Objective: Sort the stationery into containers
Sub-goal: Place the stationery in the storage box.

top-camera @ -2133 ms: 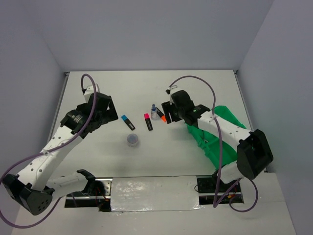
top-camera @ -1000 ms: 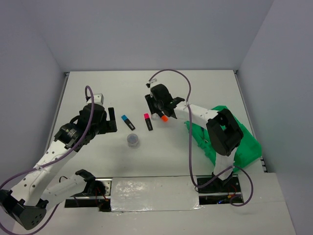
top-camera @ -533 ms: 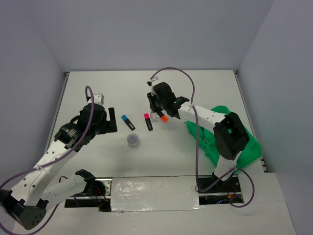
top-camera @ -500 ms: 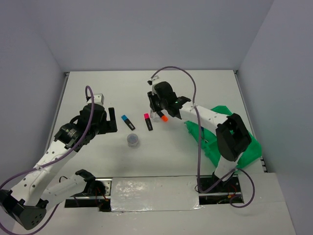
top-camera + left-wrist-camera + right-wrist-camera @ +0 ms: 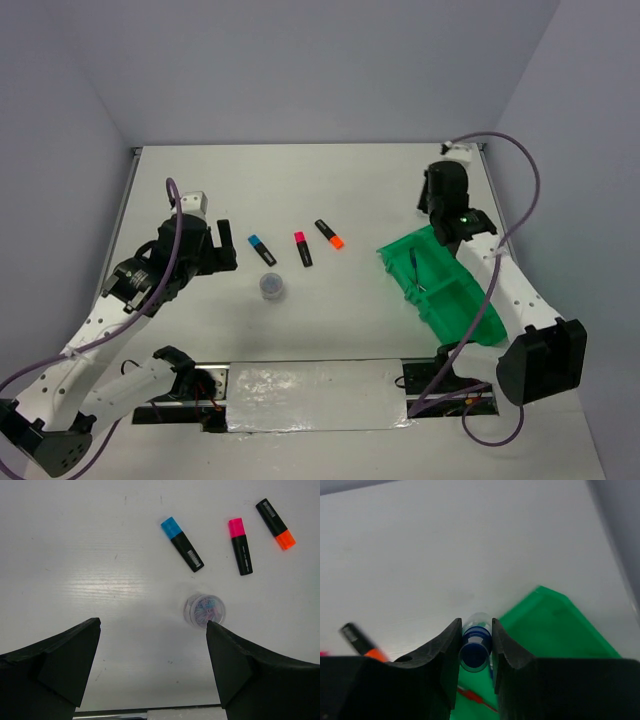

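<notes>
Right arm has swung from mid-table out to the far right; the blue-capped bottle [image 5: 475, 650] is gone from its spot beside the orange highlighter [image 5: 275, 523] and went with it. Left arm barely shifted.

Right hand [image 5: 476, 630]: fingers clamped on the bottle, cap end toward the wrist camera, held off the table [image 5: 300, 180]. In the wrist view it sits over the edge of the green tray [image 5: 470, 310], at the tray's far corner. Can't tell which compartment is under it, if any.

Tray is at the right of the table, skewed to the table edge. Inside it: thin blue pen [image 5: 413, 262] and red pen [image 5: 477, 698], both in the end nearest table centre.

Left hand [image 5: 152, 625]: jaws fully spread, holding nothing, hovering above the table left of centre.

On the table, mid-area:
- blue highlighter [image 5: 181, 544], pink highlighter [image 5: 240, 546] and the orange one in a loose row, apart from each other, none touching
- round tub [image 5: 203, 611] upright, on the near side of the blue and pink ones, just inside the left hand's right finger in the wrist view
</notes>
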{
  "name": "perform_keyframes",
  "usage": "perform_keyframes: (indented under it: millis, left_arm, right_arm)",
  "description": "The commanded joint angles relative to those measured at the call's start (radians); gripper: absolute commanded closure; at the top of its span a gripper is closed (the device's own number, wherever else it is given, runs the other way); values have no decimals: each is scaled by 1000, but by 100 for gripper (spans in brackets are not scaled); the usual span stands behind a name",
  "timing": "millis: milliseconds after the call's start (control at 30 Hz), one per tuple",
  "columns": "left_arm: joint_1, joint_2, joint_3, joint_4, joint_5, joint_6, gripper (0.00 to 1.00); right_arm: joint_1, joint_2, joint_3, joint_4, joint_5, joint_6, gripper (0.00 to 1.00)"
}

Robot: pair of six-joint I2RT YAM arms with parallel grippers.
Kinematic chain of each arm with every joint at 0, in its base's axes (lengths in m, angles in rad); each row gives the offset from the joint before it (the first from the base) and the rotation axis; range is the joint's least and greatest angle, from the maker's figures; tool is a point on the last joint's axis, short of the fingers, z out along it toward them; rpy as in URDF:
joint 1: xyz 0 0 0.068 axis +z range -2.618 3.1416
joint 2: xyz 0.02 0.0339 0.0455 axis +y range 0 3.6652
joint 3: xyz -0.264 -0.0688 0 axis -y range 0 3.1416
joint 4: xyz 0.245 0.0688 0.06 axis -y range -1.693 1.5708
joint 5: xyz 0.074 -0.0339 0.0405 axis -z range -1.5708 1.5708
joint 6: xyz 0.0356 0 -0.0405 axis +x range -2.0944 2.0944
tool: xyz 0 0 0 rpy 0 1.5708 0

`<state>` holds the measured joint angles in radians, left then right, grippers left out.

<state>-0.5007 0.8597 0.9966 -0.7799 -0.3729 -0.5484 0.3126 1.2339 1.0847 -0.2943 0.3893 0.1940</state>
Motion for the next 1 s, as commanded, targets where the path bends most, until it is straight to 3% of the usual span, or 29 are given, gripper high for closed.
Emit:
perform_keyframes:
  millis: [0,267,767,867,967]
  left_arm:
    - [1,-16,2,39,15,24,1]
    - [-1,-24,-4,48,34,33,1]
    - [-2,-16,-6,53,48,39,1]
    - [-2,-16,-6,53,49,39,1]
    - [-2,-14,-6,53,51,41,1]
  right_arm:
    - [-145,-68,-78,-72,98,76,100]
    - [-305,-137,-180,-19,82,113,100]
    - [-369,4,-241,29,13,151,100]
    - [-375,36,-250,44,8,166,89]
    - [-377,52,-256,56,-10,174,69]
